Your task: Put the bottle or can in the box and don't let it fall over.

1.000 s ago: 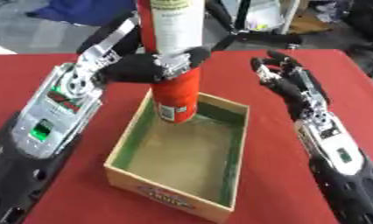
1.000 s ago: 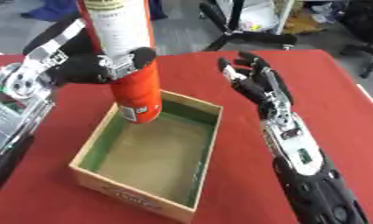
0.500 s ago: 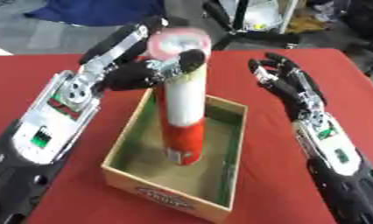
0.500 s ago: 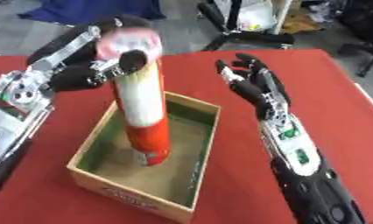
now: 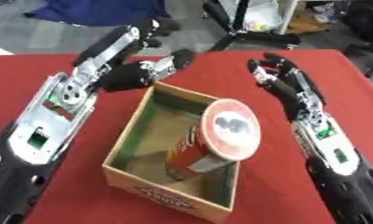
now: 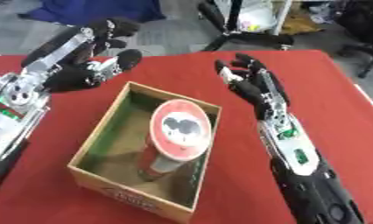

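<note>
In the left eye view, we see one tall red can (image 5: 212, 140) standing inside the one wooden box (image 5: 136, 131) near the middle of the red table (image 5: 350, 96), leaning toward the box's near right wall; released at this tilt, it may tip onto that wall. In the right eye view, we count two hands, the left hand (image 6: 79, 74) with fingers spread wide beyond the box's far left corner and the right hand (image 6: 255, 85) open beside its right wall, and neither holds the can.
</note>
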Robot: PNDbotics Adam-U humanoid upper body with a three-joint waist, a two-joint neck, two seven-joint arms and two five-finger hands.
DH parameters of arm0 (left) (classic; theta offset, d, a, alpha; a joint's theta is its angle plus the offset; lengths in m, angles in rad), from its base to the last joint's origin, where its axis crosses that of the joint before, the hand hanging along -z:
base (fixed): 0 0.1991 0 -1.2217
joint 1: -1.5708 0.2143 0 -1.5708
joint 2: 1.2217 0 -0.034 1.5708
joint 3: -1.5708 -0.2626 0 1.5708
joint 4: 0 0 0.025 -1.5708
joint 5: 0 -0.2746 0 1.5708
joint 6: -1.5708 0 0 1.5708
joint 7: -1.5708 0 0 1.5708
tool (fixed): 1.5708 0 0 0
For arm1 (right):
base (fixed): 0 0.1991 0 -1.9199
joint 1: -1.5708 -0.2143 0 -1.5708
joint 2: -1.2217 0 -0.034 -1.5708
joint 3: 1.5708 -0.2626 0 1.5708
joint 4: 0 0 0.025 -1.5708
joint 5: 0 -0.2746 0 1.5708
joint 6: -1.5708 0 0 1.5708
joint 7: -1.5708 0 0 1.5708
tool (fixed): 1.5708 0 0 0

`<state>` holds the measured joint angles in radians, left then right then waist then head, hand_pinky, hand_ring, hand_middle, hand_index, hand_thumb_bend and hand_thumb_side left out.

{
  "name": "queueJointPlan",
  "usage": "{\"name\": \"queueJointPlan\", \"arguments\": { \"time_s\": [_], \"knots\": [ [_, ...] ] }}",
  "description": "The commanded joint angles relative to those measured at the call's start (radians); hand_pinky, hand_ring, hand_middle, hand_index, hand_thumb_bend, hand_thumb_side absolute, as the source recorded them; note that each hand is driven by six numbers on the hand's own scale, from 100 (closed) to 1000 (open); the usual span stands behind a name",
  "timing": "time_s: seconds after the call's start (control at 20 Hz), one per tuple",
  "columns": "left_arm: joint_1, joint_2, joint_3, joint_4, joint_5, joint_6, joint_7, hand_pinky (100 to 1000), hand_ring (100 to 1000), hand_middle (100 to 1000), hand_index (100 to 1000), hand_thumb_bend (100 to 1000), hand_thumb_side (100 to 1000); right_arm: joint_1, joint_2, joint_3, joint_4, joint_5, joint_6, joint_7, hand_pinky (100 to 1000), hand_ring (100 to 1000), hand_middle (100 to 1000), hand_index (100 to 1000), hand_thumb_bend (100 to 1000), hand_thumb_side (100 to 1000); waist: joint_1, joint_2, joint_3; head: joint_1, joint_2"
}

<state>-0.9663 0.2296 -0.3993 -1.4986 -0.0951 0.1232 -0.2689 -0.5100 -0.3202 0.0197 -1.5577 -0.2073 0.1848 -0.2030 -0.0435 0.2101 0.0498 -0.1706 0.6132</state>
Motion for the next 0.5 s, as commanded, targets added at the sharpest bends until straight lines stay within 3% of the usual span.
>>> {"name": "queueJointPlan", "arguments": {
  "time_s": [0.05, 0.5],
  "knots": [
    [-0.009, 0.03, 0.028, -0.024, 0.021, 0.005, 0.021, 920, 945, 864, 879, 466, 693, -0.01, -0.014, -0.006, -0.014, -0.004, 0.0, -0.005, 741, 828, 787, 866, 382, 351, 0.0, -0.027, 0.002, -0.005, -0.01],
    [0.055, 0.143, 0.117, -0.039, 0.063, 0.027, 0.109, 913, 942, 864, 870, 433, 714, -0.003, -0.021, -0.013, -0.014, -0.004, -0.001, -0.012, 742, 829, 788, 866, 380, 352, 0.0, -0.033, 0.019, -0.023, -0.004]
  ]
}}
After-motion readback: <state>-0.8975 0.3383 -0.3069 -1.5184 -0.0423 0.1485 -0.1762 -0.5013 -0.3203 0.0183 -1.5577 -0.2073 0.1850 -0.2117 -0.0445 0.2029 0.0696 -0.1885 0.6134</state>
